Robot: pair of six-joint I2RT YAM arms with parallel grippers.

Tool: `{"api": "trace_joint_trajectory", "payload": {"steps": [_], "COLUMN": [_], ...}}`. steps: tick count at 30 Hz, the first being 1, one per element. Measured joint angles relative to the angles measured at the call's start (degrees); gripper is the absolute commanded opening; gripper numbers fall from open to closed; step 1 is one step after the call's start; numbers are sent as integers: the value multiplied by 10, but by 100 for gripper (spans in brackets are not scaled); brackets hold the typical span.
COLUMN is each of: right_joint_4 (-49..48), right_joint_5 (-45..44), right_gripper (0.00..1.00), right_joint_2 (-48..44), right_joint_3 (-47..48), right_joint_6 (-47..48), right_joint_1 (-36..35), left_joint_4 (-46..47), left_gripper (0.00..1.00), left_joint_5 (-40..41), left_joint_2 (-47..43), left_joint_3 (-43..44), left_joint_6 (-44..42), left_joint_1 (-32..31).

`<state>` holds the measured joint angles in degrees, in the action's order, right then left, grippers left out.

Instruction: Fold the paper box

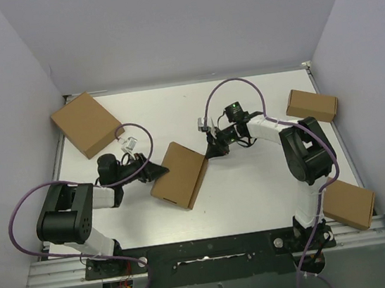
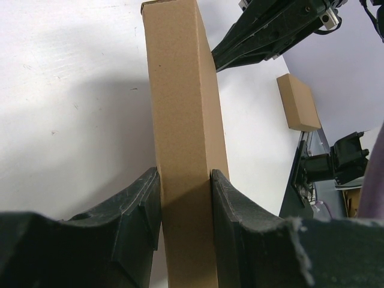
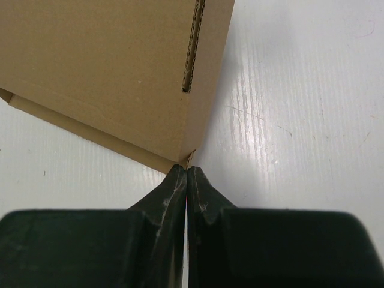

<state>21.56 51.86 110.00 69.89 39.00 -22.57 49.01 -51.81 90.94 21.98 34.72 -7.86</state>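
The paper box (image 1: 180,175) is gripped across its thin edge in the left claw (image 2: 186,183), the closed right claw (image 3: 186,173) is set against its opposite corner, and that corner should be pressed gently so it is squared, not crushed.

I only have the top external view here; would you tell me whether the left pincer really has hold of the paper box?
Observer: Yes. In the left wrist view the left pincer clamps the paper box across its thin side, one finger against each broad face.
Operator: Thank you. Is the right pincer gripping it too?
Observer: No. The right wrist view shows the right pincer shut with nothing between its tips, which sit right at a corner of the box.
Operator: Is anything open near that corner?
Observer: A narrow slit shows in the face above it, with corrugated edge visible inside.
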Motion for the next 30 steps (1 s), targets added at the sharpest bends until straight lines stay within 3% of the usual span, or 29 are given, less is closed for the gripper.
{"api": "trace_joint_trajectory", "payload": {"steps": [30], "right_joint_4": [-14], "right_joint_5": [-6], "right_gripper": [0], "right_joint_2": [-11], "right_joint_3": [-15], "right_joint_6": [-43], "right_joint_1": [1], "left_joint_4": [50], "left_gripper": [0], "left_joint_5": [1], "left_joint_2": [19], "left_joint_3": [-13], "left_joint_6": [22], "left_joint_1": [5]}}
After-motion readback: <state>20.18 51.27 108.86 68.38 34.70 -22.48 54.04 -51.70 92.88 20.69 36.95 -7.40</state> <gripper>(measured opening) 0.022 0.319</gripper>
